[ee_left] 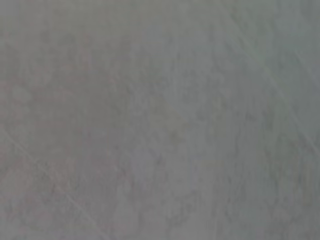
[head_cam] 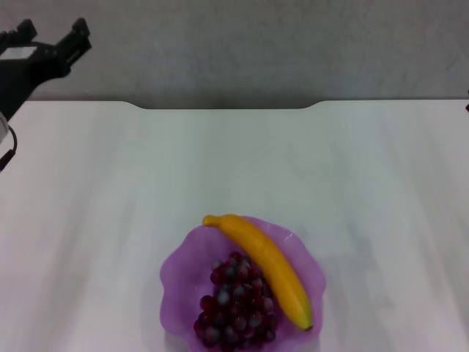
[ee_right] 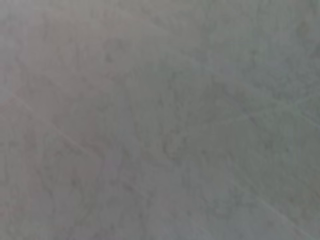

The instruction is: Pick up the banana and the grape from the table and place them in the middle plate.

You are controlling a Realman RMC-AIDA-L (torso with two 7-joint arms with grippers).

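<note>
Banana (head_cam: 267, 265), grape (head_cam: 236, 302) – both in middle plate (head_cam: 179, 268)

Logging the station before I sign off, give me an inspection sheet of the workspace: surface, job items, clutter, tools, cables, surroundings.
Surface: white table, notched far edge, bare apart from the plate.
Job's things: banana lies diagonally in the purple plate, stem end over the far rim; grapes sit in the plate beside it, touching it.
Clutter: nothing seen.
Grippers: left tool is raised at the far left corner, away from the fruit, open and empty; right tool not in view, only a dark sliver at the right edge.
Cables: a dark loop hangs at the left edge by the left arm.
Surroundings: plain grey floor or wall beyond the table; wrist views show only grey surface.
</note>
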